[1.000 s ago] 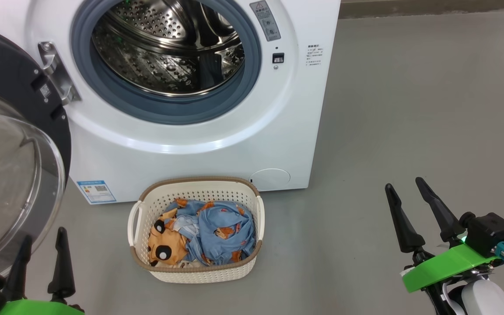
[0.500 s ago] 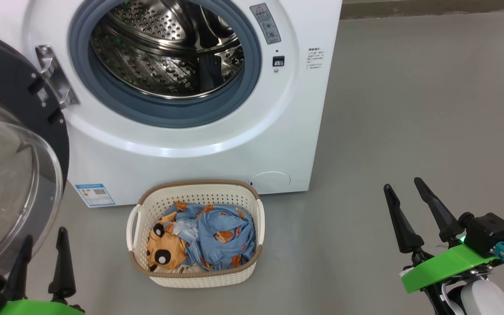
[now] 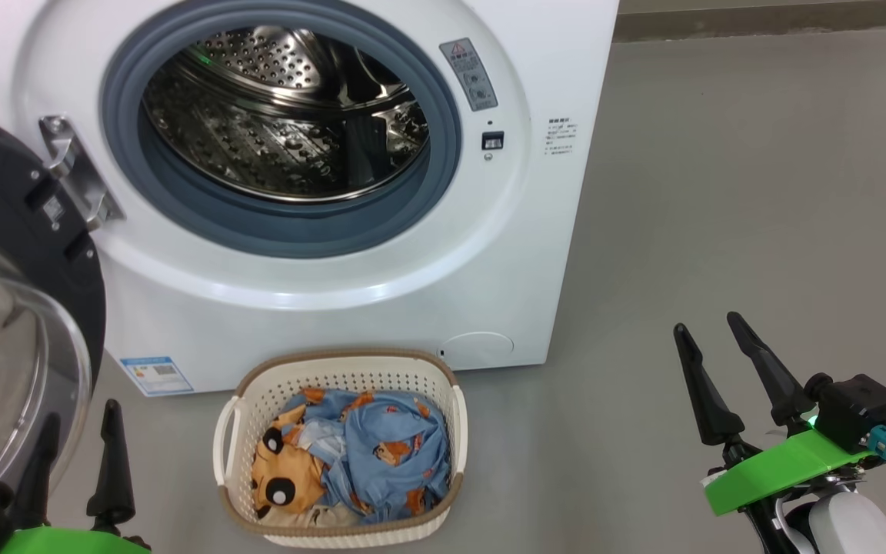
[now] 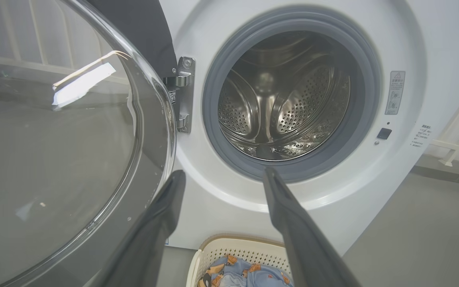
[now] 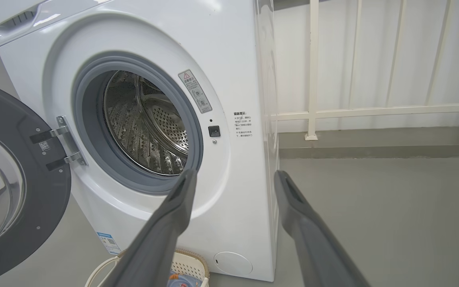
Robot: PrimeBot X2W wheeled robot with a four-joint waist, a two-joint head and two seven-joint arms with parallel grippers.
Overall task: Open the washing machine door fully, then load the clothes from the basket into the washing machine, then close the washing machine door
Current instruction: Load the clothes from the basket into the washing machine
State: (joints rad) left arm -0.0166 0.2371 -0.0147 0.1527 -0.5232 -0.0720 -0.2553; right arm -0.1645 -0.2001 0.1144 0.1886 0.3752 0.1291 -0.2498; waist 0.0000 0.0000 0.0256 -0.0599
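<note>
Hovering before the washing machine (image 3: 351, 292), the left tool (image 3: 79, 415) and right tool (image 3: 708, 327) are both standing spread apart, gripping nothing.
The washing machine door (image 3: 4, 323) is hanging swung out on its hinge at the left, and the clothes (image 3: 374, 454) are lying bunched inside the basket (image 3: 351, 358), which is sitting on the floor (image 3: 720, 192) just beside the machine's front.
</note>
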